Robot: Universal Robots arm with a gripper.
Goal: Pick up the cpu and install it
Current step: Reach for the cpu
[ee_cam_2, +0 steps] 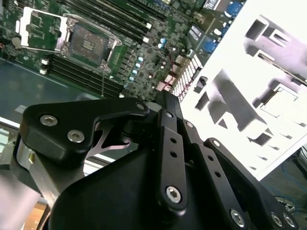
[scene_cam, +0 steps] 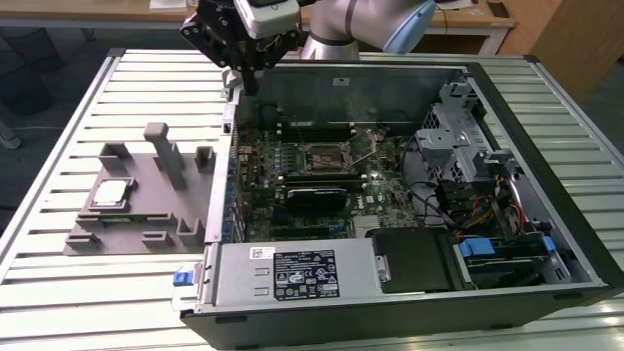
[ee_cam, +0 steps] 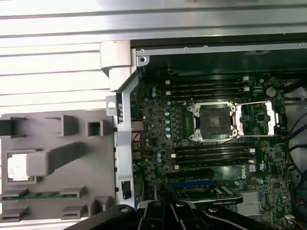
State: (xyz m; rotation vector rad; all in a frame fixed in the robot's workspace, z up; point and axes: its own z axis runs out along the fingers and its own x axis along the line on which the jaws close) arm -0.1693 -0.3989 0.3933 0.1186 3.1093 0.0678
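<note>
— cpu (scene_cam: 109, 192): where does it lie?

— Well apart from the end effector (scene_cam: 250, 89), lower down and off to the exterior view's left of it, outside the computer case (scene_cam: 390, 67). It rests flat in a square recess of the grey holder (scene_cam: 146, 212), shiny top up.

— And the end effector itself?

— Its fingers are pressed together with nothing between them. It hangs above the edge of the case, at the corner on the holder's side, tips pointing down. In the second wrist view its black links run together to a single tip.

— What lies under it?

— The green board (scene_cam: 382, 183) inside the case. The socket (scene_cam: 325, 157) sits below the end effector and toward the exterior view's right of it, about the middle of the board. Its metal frame is swung open, and the dark square bed is uncovered, as the first wrist view shows too.

— How do holder and case stand to each other?

— Both sit on the slatted worktop (scene_cam: 69, 292). The holder is just beside the case wall, so the wall stands between the cpu and the socket. The end effector is nearer the socket than the cpu.
</note>
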